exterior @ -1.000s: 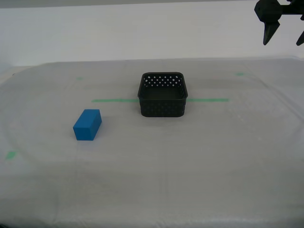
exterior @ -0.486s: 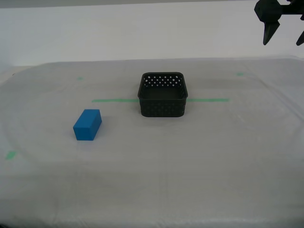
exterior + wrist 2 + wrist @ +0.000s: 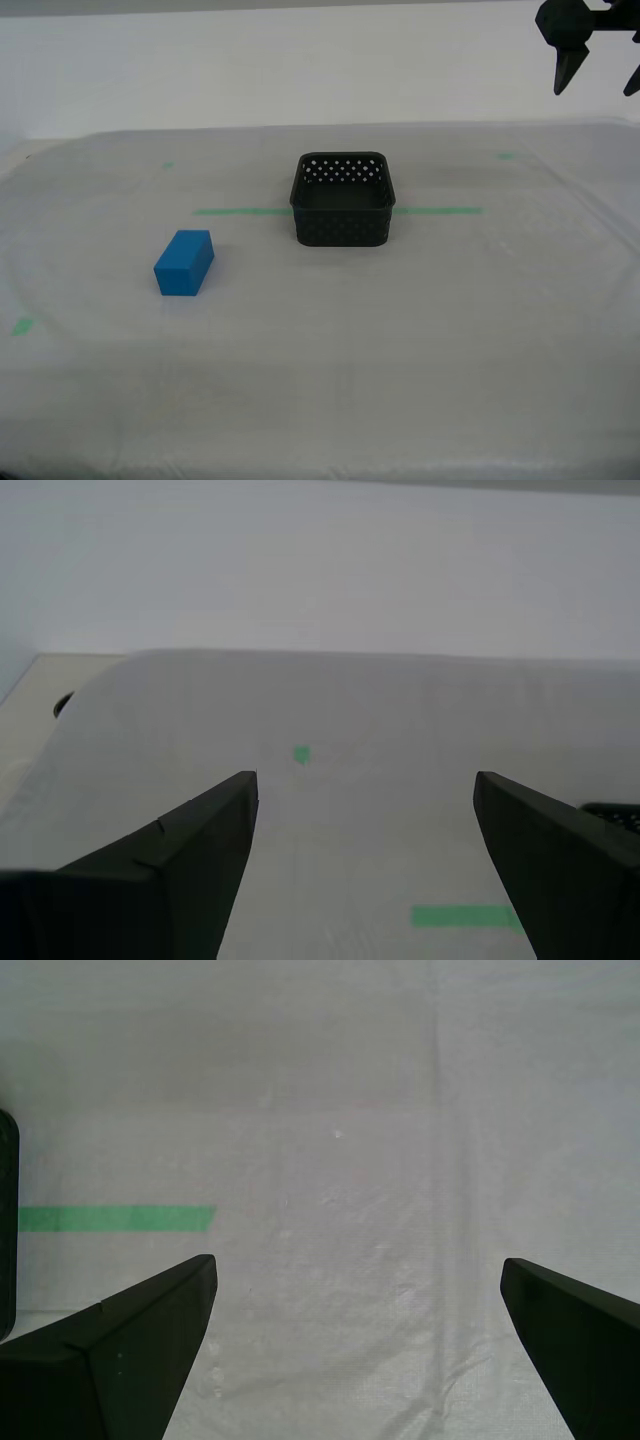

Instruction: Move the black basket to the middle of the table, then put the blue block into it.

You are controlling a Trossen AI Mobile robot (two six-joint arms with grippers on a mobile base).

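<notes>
In the exterior view you see the basket standing upright near the middle of the table, open side up, with nothing in it. It sits across the tape line, which shows on both sides of it. The block lies on the cloth toward the exterior view's left, nearer the camera than the basket and well apart from it. A small tape bit lies near the table's edge at the exterior view's left. At the exterior view's upper right a dark gripper hangs high above the table with its two fingers pointing down, spread and holding nothing. You cannot tell from this view alone which arm it belongs to.

In the second wrist view, my second gripper has its jaws wide apart and nothing between them. Beyond them you see bare table, one green bit, a stretch of tape line, and a sliver of the basket at the frame's edge.

In the first wrist view, my first gripper is likewise spread wide and empty, well above the cloth. The end of the tape line shows there, with a dark edge of the basket just beside it.
</notes>
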